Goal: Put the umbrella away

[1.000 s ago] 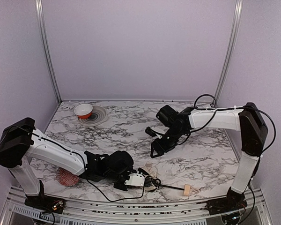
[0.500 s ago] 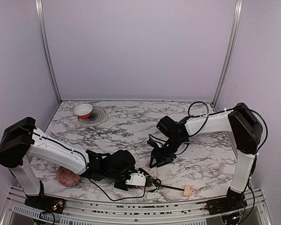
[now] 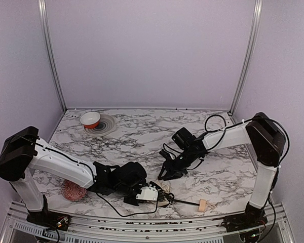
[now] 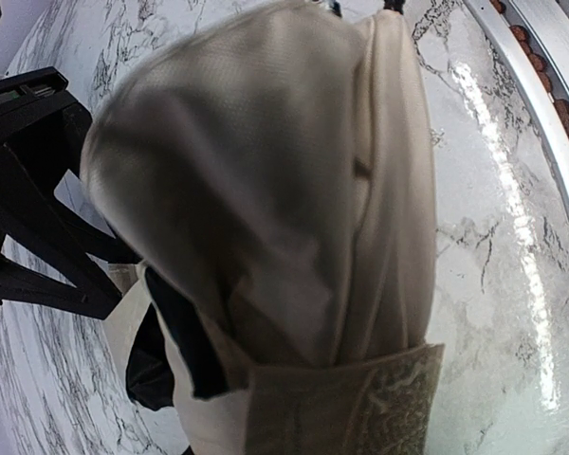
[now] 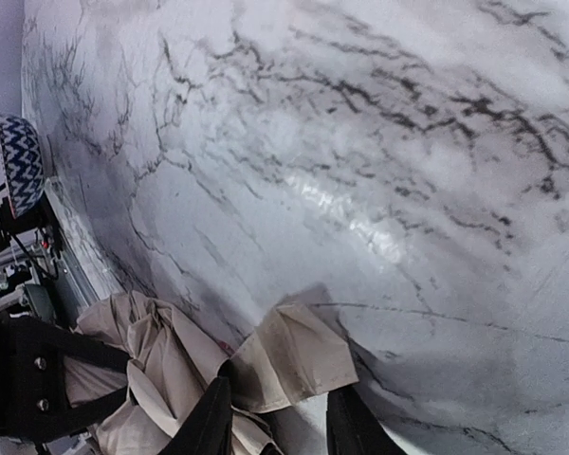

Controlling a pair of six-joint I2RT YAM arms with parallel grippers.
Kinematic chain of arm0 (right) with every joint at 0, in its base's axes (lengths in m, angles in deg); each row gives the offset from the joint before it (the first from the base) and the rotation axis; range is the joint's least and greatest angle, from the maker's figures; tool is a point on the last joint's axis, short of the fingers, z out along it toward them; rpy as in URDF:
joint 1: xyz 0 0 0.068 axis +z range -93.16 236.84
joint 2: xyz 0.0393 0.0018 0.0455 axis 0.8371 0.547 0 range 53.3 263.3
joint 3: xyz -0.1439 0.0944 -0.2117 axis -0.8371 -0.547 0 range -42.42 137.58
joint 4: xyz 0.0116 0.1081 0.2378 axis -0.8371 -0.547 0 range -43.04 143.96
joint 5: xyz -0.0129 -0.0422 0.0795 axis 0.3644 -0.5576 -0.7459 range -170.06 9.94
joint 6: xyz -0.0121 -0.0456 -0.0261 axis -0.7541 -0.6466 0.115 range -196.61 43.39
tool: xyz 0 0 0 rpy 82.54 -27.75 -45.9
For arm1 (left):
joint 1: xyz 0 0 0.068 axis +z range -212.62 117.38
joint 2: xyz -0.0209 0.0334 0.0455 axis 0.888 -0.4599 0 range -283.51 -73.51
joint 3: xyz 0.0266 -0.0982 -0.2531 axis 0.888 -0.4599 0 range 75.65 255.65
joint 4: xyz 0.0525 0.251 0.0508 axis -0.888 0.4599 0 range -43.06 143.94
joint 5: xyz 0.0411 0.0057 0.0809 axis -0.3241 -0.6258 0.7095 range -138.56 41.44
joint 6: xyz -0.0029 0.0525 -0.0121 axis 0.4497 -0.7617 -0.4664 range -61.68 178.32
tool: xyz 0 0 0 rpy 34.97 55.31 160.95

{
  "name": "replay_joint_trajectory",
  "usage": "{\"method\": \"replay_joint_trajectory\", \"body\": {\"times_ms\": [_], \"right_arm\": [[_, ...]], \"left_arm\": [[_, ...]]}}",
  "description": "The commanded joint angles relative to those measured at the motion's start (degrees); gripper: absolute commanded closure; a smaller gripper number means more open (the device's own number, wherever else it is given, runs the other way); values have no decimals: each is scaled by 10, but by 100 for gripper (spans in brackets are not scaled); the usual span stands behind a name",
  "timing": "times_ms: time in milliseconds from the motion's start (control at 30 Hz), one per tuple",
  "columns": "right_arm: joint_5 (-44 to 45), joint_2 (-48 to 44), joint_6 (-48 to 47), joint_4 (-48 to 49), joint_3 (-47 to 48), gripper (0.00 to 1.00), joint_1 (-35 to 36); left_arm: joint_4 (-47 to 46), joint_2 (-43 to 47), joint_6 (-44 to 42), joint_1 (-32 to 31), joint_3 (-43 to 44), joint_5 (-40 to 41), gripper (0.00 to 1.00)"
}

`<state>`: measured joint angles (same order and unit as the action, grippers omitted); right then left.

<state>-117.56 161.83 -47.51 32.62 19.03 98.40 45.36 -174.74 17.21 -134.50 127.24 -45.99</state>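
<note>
Far behind the umbrella (image 4: 266, 209), a bowl (image 3: 90, 119) rests on a plate (image 3: 107, 126).

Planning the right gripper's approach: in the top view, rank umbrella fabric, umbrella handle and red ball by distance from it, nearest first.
From the right gripper:
1. Umbrella fabric, right by it, toward the near edge.
2. Umbrella handle, at the near edge, to its right.
3. Red ball, far to the left.

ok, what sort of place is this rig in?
Probably a lab test enclosure, not a home: plain lilac walls, aluminium rails up the corners, and a marble-print table boxed in.
</note>
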Motion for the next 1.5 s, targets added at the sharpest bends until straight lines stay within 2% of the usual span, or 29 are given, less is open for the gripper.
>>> {"method": "replay_joint_trajectory", "body": {"times_ms": [0, 133, 267, 500, 600, 767, 867, 1033, 1133, 1467], "right_arm": [[61, 24, 12, 30, -11, 70, -13], [41, 30, 15, 54, -18, 88, -13], [15, 28, 21, 79, -28, 100, -14], [-3, 8, 22, 109, -35, 100, -17], [2, 0, 18, 77, -29, 100, -18], [5, -33, 27, 54, -65, 76, -18], [-3, -50, 26, 57, -88, 59, -20], [-50, -38, 58, 130, -124, 36, -22], [-57, -28, 71, 170, -122, 33, -23], [-116, -1, 62, 263, -120, 35, -21]], "left_arm": [[118, -35, 4, -8, -18, -22, 100], [116, -32, 15, -7, -16, -23, 100], [108, -26, 34, -7, -14, -25, 100], [101, -15, 40, -7, -23, -19, 100], [94, -14, 44, -6, -29, -6, 100], [80, -12, 38, -6, -46, -8, 100], [75, -10, 30, -6, -55, -13, 100], [69, -11, 19, -6, -64, -19, 100], [68, -16, 22, -6, -61, -21, 100], [61, -19, 37, -6, -61, -26, 100]]}}
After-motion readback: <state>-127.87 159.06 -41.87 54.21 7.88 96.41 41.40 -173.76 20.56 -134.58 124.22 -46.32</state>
